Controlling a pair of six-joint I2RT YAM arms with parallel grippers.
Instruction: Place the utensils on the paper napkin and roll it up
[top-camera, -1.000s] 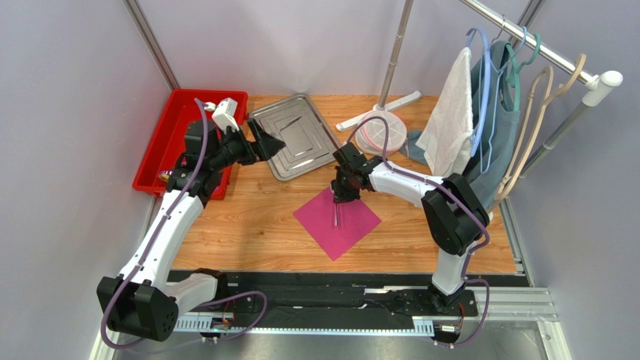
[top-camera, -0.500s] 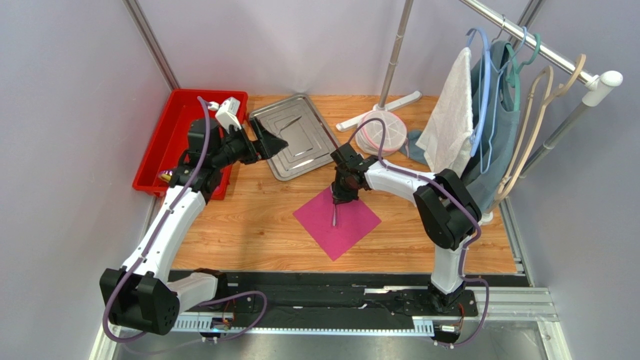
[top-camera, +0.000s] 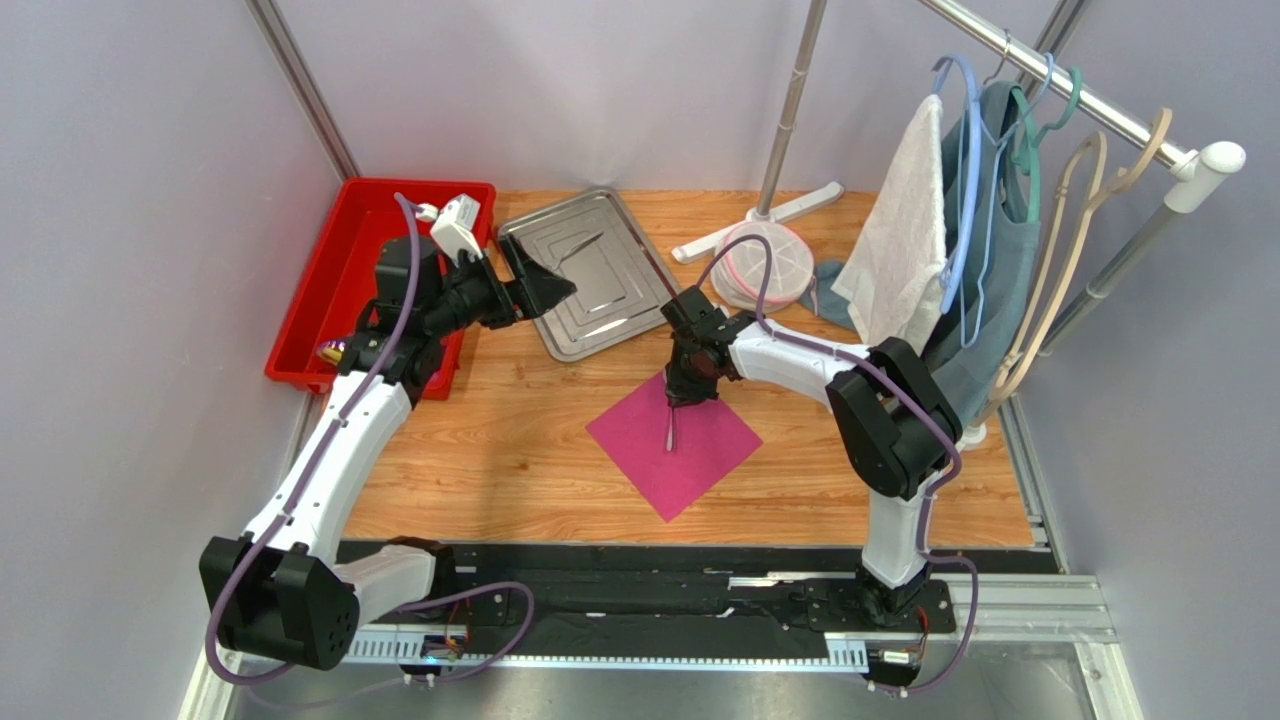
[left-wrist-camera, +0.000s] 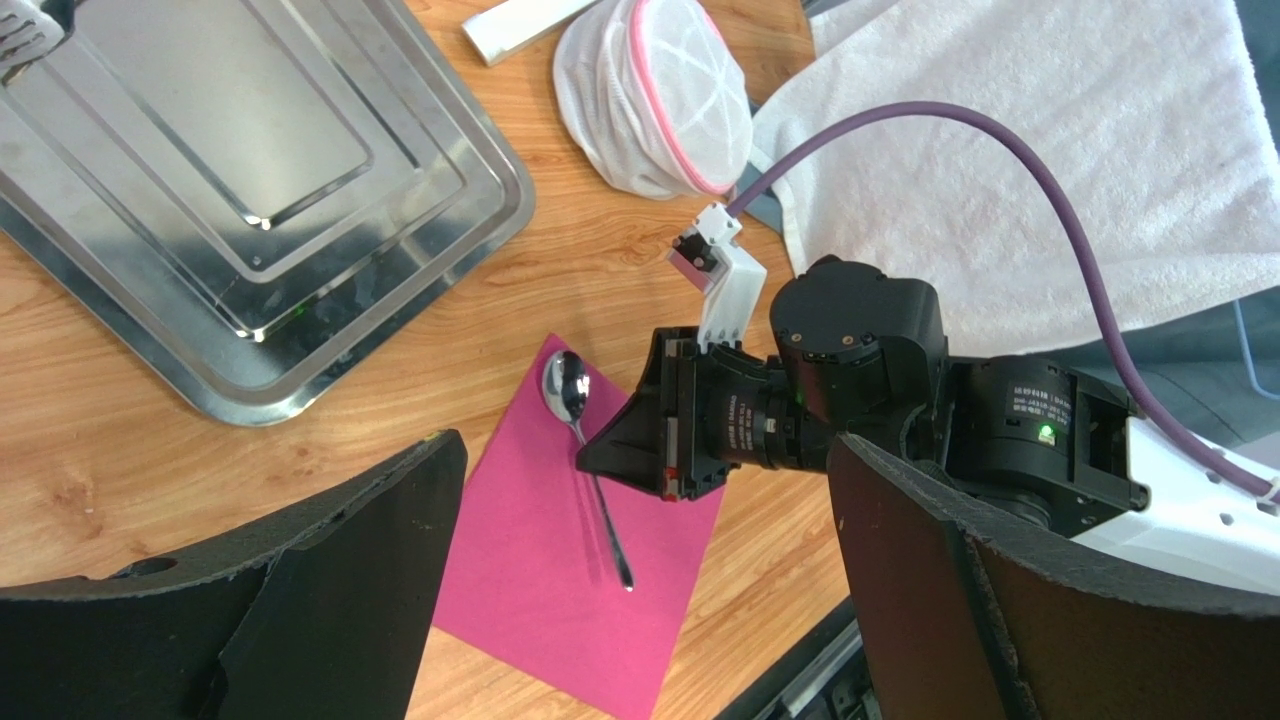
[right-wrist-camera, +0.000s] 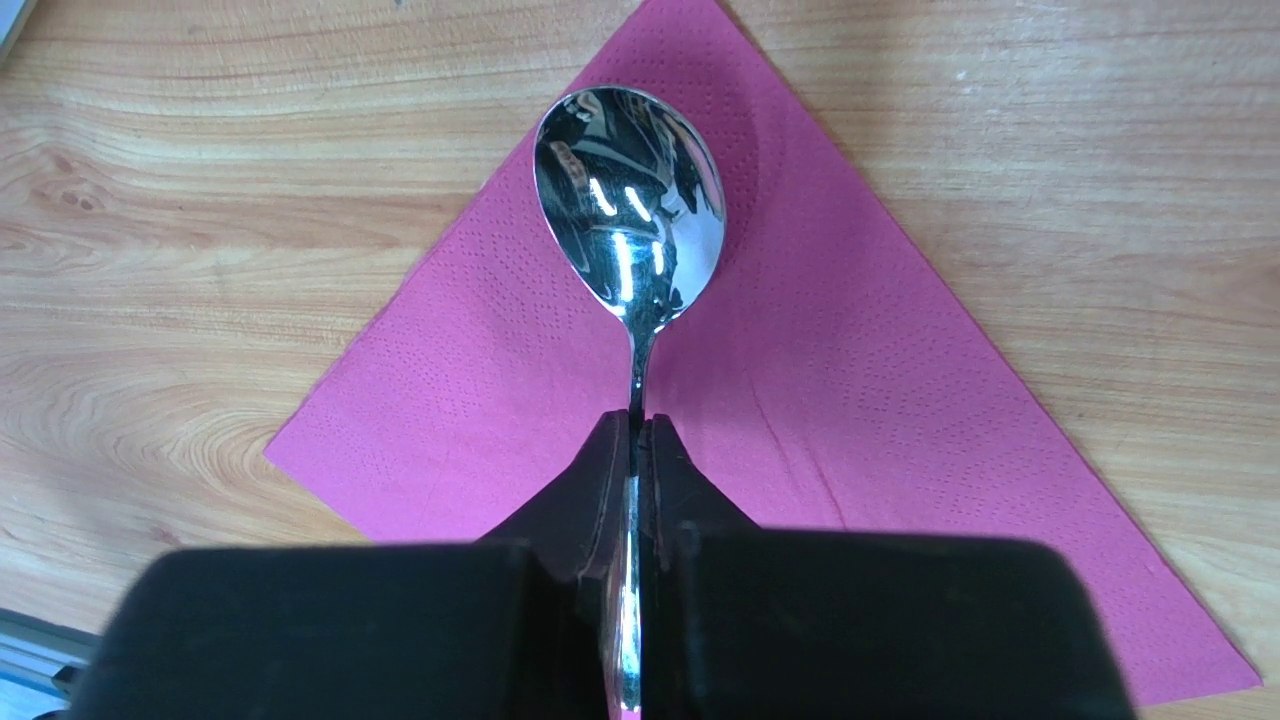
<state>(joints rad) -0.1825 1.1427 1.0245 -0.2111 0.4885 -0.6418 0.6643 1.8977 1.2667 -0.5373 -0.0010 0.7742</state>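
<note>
The magenta paper napkin (top-camera: 684, 450) (left-wrist-camera: 541, 585) (right-wrist-camera: 902, 405) lies as a diamond on the wooden table. My right gripper (top-camera: 687, 387) (right-wrist-camera: 634, 428) is shut on the neck of a silver spoon (top-camera: 669, 431) (left-wrist-camera: 577, 393) (right-wrist-camera: 631, 195), held over the napkin with its bowl by the far corner. The handle casts a shadow beside it, so its tip sits slightly raised. Another utensil lies in the steel tray (top-camera: 559, 225) (left-wrist-camera: 376, 285). My left gripper (top-camera: 549, 285) (left-wrist-camera: 646, 450) hangs open at the tray's left edge, holding nothing.
A red bin (top-camera: 338, 263) stands at the far left beside the left arm. A white mesh pouch (top-camera: 763, 267) (left-wrist-camera: 646, 90) and a stand base sit behind the napkin. A white towel (top-camera: 902, 225) and hangers hang on the rack at the right.
The right arm's elbow has swung a little to the left, with the spoon staying over the napkin. The left gripper has barely shifted.
</note>
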